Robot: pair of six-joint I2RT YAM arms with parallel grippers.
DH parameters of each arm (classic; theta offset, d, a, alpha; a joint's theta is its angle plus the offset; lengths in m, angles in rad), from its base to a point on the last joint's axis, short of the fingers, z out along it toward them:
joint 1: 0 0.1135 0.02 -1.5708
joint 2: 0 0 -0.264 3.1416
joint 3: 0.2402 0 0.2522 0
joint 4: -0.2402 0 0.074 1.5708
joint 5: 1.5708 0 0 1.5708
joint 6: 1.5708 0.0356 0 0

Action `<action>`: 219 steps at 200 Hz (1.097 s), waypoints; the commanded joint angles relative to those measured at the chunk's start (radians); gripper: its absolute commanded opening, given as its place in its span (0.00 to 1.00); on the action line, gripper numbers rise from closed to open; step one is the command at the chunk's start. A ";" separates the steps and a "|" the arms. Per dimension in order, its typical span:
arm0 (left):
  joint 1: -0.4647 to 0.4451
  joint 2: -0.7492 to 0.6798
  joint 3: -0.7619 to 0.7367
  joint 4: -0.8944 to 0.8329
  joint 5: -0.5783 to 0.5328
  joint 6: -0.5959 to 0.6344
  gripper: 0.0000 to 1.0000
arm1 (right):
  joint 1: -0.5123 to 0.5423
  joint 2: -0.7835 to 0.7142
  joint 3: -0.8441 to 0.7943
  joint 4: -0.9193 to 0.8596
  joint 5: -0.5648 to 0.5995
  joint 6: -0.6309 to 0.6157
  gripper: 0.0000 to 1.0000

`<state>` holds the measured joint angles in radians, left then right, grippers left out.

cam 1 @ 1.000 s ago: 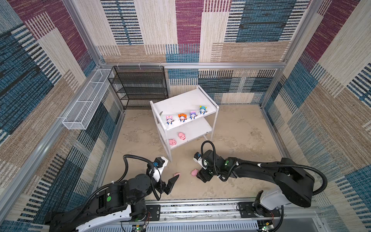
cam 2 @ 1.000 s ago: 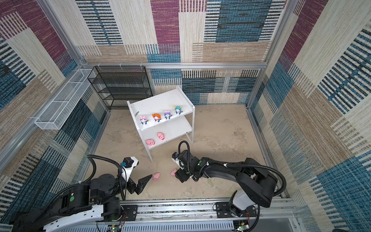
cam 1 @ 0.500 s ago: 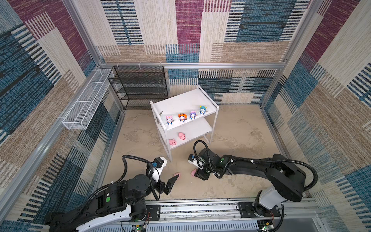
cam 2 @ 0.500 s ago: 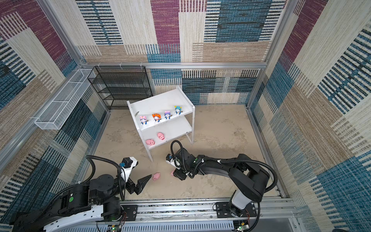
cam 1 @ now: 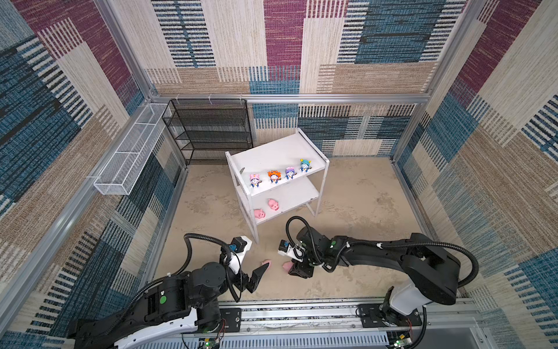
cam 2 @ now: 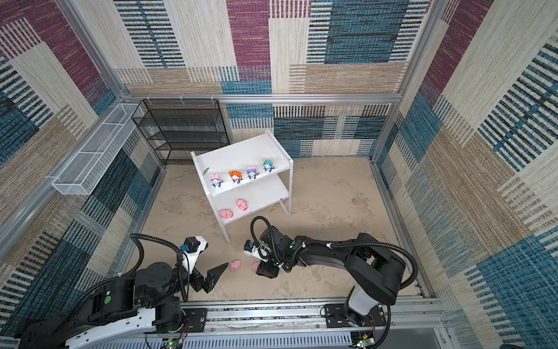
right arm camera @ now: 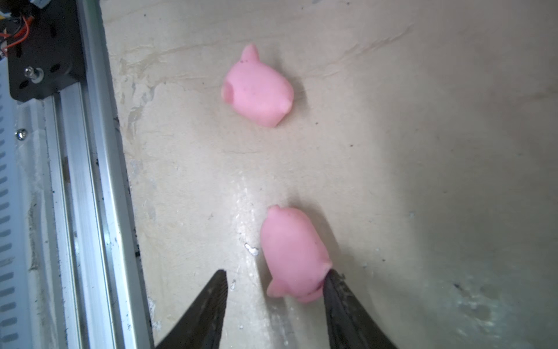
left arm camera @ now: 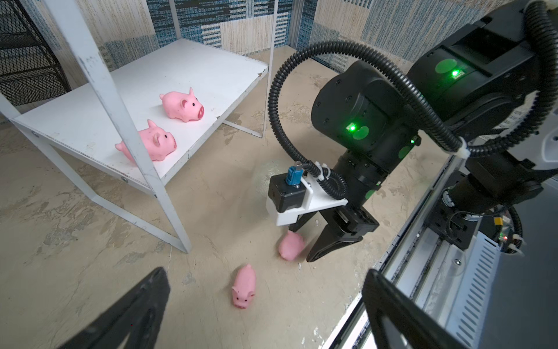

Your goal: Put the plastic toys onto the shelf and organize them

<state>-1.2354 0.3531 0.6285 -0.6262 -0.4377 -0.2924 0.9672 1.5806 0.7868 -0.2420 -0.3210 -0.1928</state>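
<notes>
on the beige floor [right arm camera: 422,121], right jaws straddle a pink pig [right arm camera: 293,250], seemingly unclamped; left jaws gape.

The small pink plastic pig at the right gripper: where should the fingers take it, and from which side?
Take the small pink plastic pig across the two flanks of its rounded body, coming from above. It lies lengthwise between the fingers of the right gripper; only one finger touches it, so centre before closing.
</notes>
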 commanded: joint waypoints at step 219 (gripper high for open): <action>0.001 -0.012 -0.004 0.017 -0.007 -0.002 1.00 | 0.004 0.061 0.071 -0.021 0.007 -0.048 0.44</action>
<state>-1.2354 0.3447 0.6262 -0.6262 -0.4385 -0.2924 0.9676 1.6379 0.8490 -0.2573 -0.2989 -0.2291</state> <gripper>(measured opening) 0.997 0.475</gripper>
